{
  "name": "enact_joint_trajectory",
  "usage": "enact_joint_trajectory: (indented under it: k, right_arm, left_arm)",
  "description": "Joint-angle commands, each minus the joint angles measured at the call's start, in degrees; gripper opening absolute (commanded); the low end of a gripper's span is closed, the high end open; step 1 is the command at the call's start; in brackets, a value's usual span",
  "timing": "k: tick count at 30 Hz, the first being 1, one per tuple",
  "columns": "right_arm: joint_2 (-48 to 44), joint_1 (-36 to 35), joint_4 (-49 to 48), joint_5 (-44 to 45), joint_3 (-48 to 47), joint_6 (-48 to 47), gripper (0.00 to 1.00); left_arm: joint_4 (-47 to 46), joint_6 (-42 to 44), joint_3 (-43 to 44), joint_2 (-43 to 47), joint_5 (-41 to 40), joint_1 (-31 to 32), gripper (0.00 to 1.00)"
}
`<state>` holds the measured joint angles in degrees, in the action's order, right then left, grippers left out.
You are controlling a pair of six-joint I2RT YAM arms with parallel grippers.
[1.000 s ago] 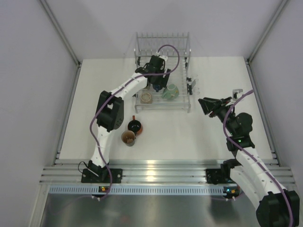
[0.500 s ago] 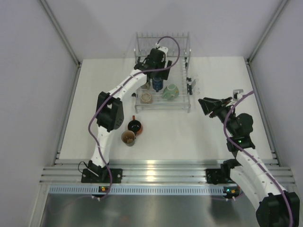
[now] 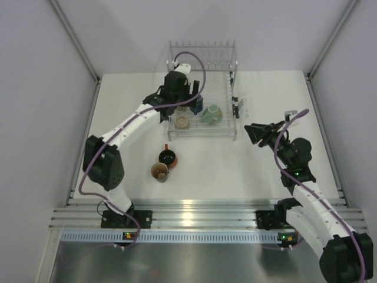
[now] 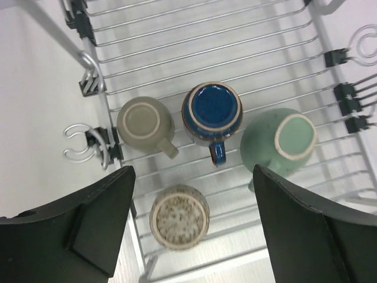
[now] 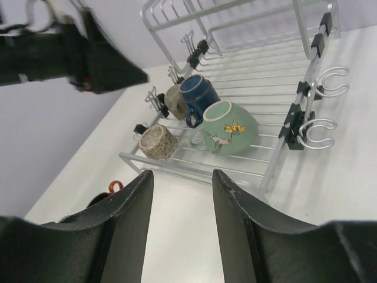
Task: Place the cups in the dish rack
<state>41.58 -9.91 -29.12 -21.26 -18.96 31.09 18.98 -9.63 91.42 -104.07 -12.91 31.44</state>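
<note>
The dish rack (image 3: 231, 88) stands at the back of the table. Four cups sit upside down in it: a tan one (image 4: 141, 121), a dark blue one (image 4: 211, 109), a mint-green one (image 4: 283, 138) and a speckled beige one (image 4: 179, 217). My left gripper (image 3: 189, 101) hangs open and empty above them. A black cup (image 3: 168, 157) and an orange-brown cup (image 3: 159, 171) stand on the table in front of the rack. My right gripper (image 3: 254, 132) is open and empty, right of the rack, facing it (image 5: 253, 65).
Wire hooks (image 5: 321, 132) and clips stick out from the rack's right side. The table's walls and metal frame rails (image 3: 76, 41) close in both sides. The arm bases sit on the rail at the near edge.
My left gripper has let go of the dark blue cup in the rack, risen and drawn back to the left; its elbow swung out left. The right arm barely moved.
</note>
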Motion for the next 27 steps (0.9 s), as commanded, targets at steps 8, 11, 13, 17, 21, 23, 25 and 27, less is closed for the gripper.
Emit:
enact_joint_trajectory:
  k: [8,11,13,17,21,23,25,27]
  right_arm:
    - [11.93,-19.87,7.68,15.01,-12.76,-10.35,0.45]
    - [18.17,-25.49,9.25,17.64,-16.97,-11.58,0.45]
    - [22.82,-30.24,11.36,20.53,-20.75,-13.06,0.45]
    - [30.73,-36.49,13.65,22.66,-26.55,-13.51,0.45]
    - [40.82,-41.75,17.16,22.66,-34.73,-13.78,0.45]
    - [45.92,-43.95,19.18,22.14,-38.84,-14.04,0.45]
    - [48.84,-45.19,19.98,21.70,-41.15,-14.39,0.45]
    - [52.26,-46.86,21.39,22.31,-43.87,-14.39,0.44]
  left_arm:
    - [-9.23,-7.16,-21.00,26.63,-1.77,-0.76,0.88]
    - [-8.88,-8.91,-26.54,32.08,-1.77,-2.34,0.88]
    - [-8.00,-10.14,-29.00,35.76,-0.99,-3.49,0.88]
    - [-7.47,-12.60,-35.94,41.40,1.99,-9.53,0.89]
    - [-5.98,-14.54,-39.29,45.35,4.73,-15.79,0.89]
    - [-5.62,-15.24,-40.96,46.50,5.78,-18.42,0.89]
    - [-5.45,-15.51,-41.84,47.73,6.75,-20.35,0.90]
    - [-5.45,-15.60,-42.72,48.61,8.24,-21.77,0.90]
